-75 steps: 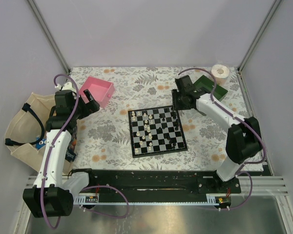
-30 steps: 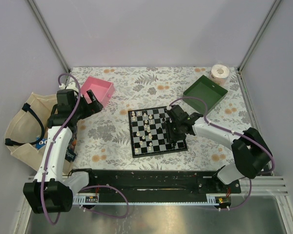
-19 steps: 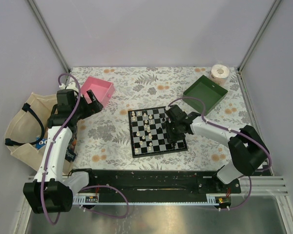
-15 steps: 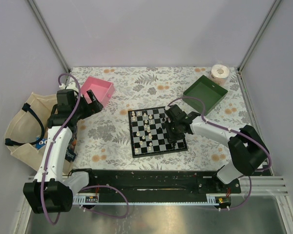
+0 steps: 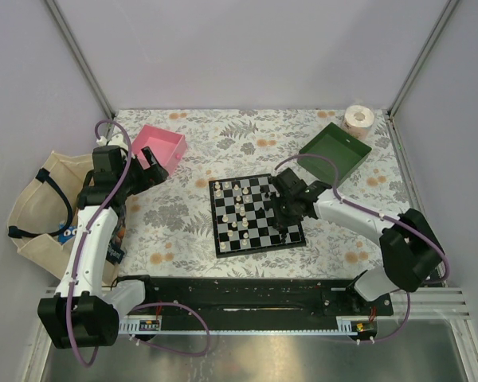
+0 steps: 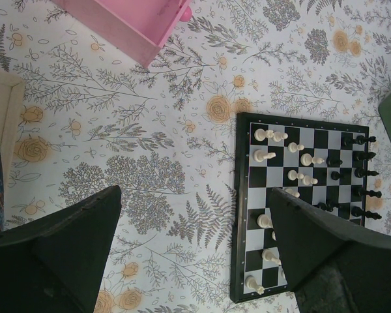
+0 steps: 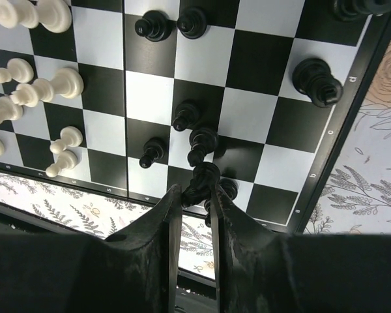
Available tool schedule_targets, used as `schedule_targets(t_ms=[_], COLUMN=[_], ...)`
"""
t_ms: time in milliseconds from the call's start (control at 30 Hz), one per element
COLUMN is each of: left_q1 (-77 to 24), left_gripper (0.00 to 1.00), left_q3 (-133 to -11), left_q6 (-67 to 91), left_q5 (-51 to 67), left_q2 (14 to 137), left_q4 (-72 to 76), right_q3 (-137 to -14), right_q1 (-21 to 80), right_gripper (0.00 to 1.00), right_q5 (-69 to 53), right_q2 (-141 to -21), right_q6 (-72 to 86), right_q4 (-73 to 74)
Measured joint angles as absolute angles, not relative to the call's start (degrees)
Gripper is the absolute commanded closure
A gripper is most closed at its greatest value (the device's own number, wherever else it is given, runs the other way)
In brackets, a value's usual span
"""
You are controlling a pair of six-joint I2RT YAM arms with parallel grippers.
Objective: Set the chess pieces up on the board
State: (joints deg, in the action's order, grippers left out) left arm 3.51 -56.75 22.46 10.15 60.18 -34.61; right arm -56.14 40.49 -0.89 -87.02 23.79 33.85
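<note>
While the right arm [image 5: 358, 216] reaches in from the lower right of the top view, elbow bent, its wrist sits low over the right-hand cols of the board [image 5: 223, 239], which lies flat at frame centre on the floral table [image 5: 223, 135] w/ tiny chess pieces [image 5: 239, 208] dotted over it. Right gripper [image 5: 284, 218] points down at the board's lower-right part; jaw state too small to read here. Left arm [image 5: 92, 231] stands up at frame left, left gripper [image 5: 150, 169] just beside the pink tray [image 5: 161, 147], well apart from the board. Green tray [image 5: 334, 147] & tape roll [image 5: 359, 118] sit upper right, cloth bag [image 5: 32, 207] at the left edge. Left wrist view: fingers [image 6: 72, 248] spread wide at lower left & lower right, nothing btwn them; board at frame right, white pieces [image 6: 262, 156] in its left cols, black pieces [image 6: 360, 173] along its right side, pink tray at top. Right wrist view: fingers [image 7: 159, 244] rise from bottom centre, nearly together, pinching one black piece [image 7: 203, 176] near the board's lower edge; can't tell if it's off its square. Other black pieces stand just beside it, white ones at upper left.
</note>
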Motion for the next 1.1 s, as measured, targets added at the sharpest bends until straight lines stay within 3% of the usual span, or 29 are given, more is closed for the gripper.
schedule_targets(t_ms=[433,1100], left_q1=[3.5,3.5], left_gripper=[0.01,0.01], left_q3=[-56.8,-56.8], left_q6=[22.5,22.5], left_q5=[10.4,10.8], left_q2=[60.2,60.2], left_q4=[-34.6,-34.6], right_q3=[-56.8,-48.8], right_q1=[39.7,33.5], right_gripper=[0.74,0.74], right_q5=[5.1,1.8], right_q2=[-81.9,-81.3], right_q6=[25.1,27.5], right_q4=[36.2,30.8])
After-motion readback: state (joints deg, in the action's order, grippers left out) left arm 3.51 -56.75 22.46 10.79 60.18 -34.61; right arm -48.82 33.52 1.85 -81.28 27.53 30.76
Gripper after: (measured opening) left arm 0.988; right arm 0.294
